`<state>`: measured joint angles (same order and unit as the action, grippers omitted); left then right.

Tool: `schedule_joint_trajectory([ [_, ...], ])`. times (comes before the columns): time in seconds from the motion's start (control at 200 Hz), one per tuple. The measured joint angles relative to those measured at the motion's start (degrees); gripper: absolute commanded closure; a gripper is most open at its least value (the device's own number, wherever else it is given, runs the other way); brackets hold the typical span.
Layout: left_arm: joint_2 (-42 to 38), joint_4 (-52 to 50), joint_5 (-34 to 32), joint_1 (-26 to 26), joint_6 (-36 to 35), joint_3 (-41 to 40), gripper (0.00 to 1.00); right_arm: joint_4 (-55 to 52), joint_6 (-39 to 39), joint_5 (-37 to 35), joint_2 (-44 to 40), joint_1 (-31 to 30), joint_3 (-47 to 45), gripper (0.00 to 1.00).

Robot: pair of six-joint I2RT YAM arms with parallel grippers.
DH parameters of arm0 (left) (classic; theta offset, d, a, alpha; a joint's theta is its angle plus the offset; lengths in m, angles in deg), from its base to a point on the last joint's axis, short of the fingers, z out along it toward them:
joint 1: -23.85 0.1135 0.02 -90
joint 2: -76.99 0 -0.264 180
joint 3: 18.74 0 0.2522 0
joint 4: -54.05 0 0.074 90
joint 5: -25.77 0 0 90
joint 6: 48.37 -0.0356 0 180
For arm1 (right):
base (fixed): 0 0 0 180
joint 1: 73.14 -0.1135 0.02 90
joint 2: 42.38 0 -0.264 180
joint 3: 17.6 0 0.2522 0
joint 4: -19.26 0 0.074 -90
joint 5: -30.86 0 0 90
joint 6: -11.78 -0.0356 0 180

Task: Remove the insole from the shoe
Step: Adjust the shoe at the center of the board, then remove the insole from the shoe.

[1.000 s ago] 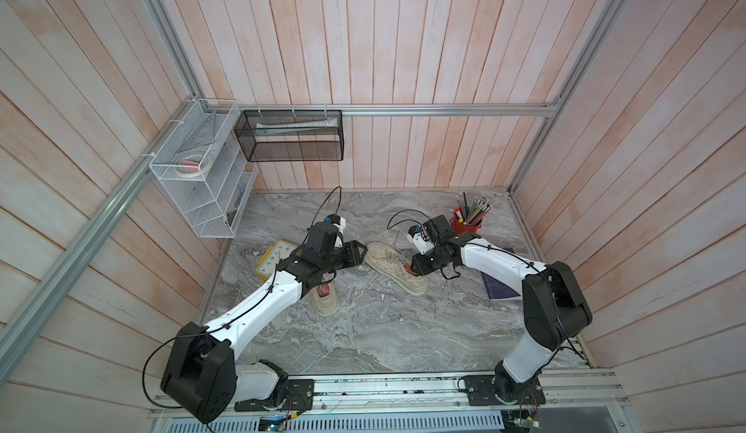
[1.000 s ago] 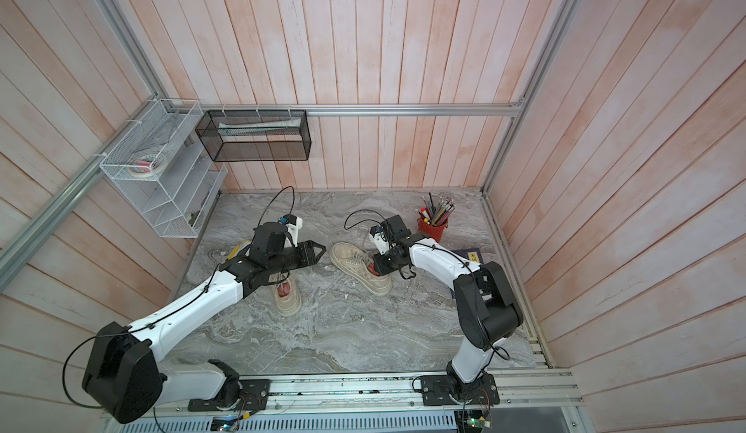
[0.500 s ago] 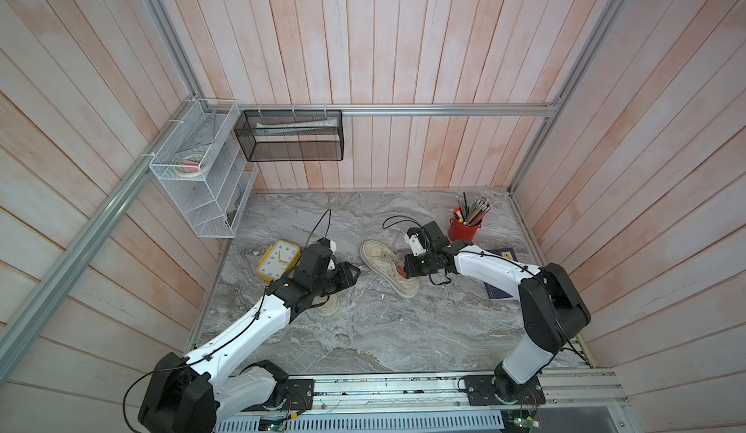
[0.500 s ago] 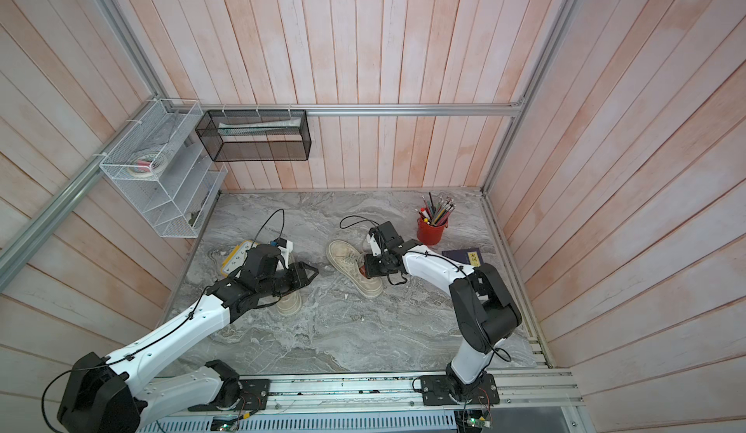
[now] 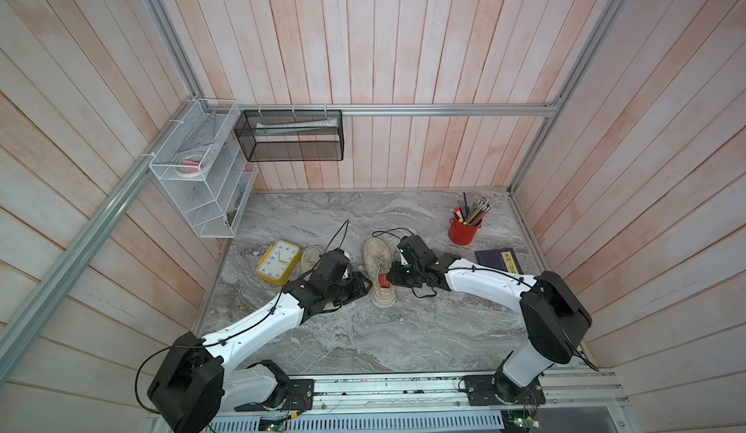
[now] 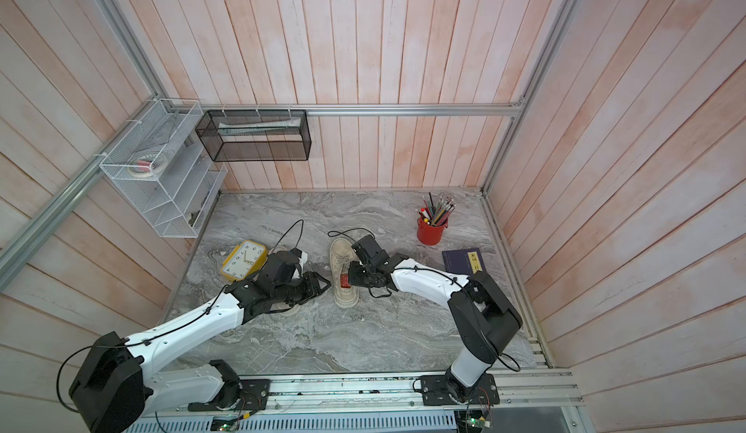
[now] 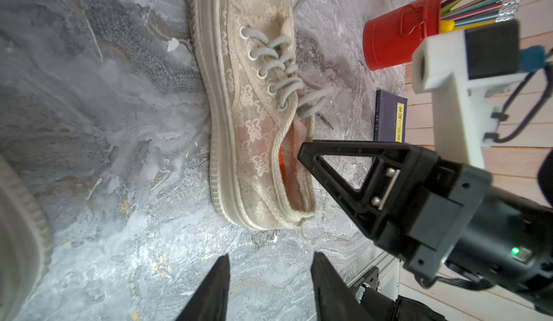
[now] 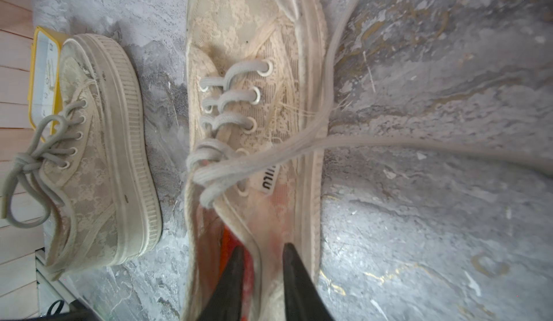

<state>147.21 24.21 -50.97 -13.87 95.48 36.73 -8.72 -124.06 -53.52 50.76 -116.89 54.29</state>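
Observation:
A beige lace shoe lies mid-table with its toe toward the back wall. Its red-orange insole shows inside the opening. My right gripper is open at that opening. One finger is inside on the insole and the other is outside the shoe's side wall. My left gripper is open and empty over bare table just short of the shoe's heel.
A second matching shoe lies partly under my left arm, beside a yellow clock. A red pencil cup and a dark book stand at the right. Wire baskets hang on the left wall.
The shoe has turned from a diagonal lie to pointing at the back wall. My left gripper has drawn back toward the front, uncovering the clock. My right gripper stayed at the shoe's opening.

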Motion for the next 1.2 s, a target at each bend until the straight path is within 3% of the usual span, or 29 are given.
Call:
schedule_joint_trajectory([
  [0.085,0.3,0.0,0.0,-0.5,0.7,0.0,0.55,0.3,0.2,-1.2,-5.2,0.2,-2.8,0.49],
  [0.305,6.5,-1.4,-0.2,-4.0,1.2,2.1,0.53,3.7,-1.8,-2.7,-18.3,2.0,-11.1,0.54],
  [0.485,13.6,-3.7,-2.0,-4.3,-2.2,9.3,0.52,3.7,-3.9,-2.5,-19.0,2.2,-14.6,0.56],
  [0.725,22.1,-5.9,-4.9,-2.9,-8.5,18.1,0.56,4.0,-3.9,-1.2,-15.7,2.1,-12.3,0.56],
  [0.935,26.1,-7.4,-6.1,-0.9,-12.2,19.2,0.68,4.4,-3.9,0.3,-11.5,1.4,-10.2,0.53],
  [1.085,26.4,-7.5,-6.3,-0.6,-13.4,19.2,0.86,4.4,-3.4,1.4,-7.1,0.5,-7.1,0.52],
  [1.2,26.2,-7.1,-6.3,-0.6,-13.8,18.8,0.93,4.2,-2.7,2.0,-3.8,0.3,-4.3,0.52],
])
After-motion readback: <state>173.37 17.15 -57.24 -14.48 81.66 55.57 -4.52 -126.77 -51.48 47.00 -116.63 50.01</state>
